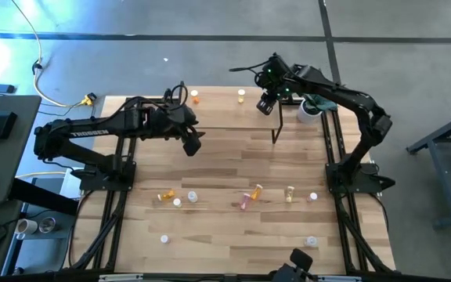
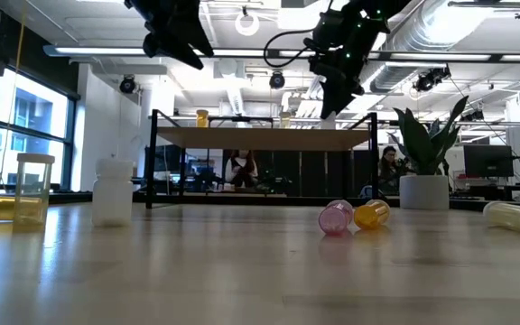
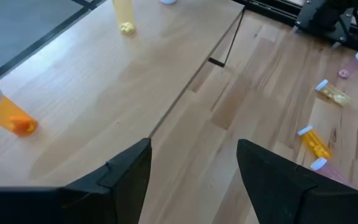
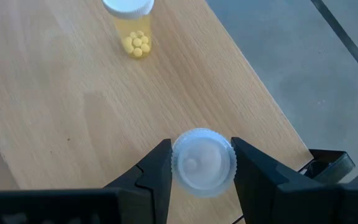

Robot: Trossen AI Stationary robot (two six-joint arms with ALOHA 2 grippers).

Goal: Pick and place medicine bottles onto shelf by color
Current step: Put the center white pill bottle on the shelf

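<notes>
A white-capped clear bottle (image 4: 203, 163) sits pinched in the right gripper (image 4: 202, 167) above the shelf (image 4: 55, 112); the left gripper (image 3: 194, 168) hangs spread.

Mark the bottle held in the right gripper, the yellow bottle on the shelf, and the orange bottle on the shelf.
held bottle (image 4: 203, 162), right wrist view, its white cap.
yellow bottle (image 4: 133, 28), right wrist view, its body.
orange bottle (image 3: 8, 115), left wrist view, its body.

One shelf (image 1: 225, 113), with two bottles standing on it: one orange bottle (image 1: 195, 97), one yellow bottle (image 1: 241, 95). One clear bottle (image 4: 202, 163) held above it. Nine loose bottles (image 1: 245, 202) on the tabletop (image 1: 233, 157), several too small to colour; two arms (image 1: 92, 133)
</notes>
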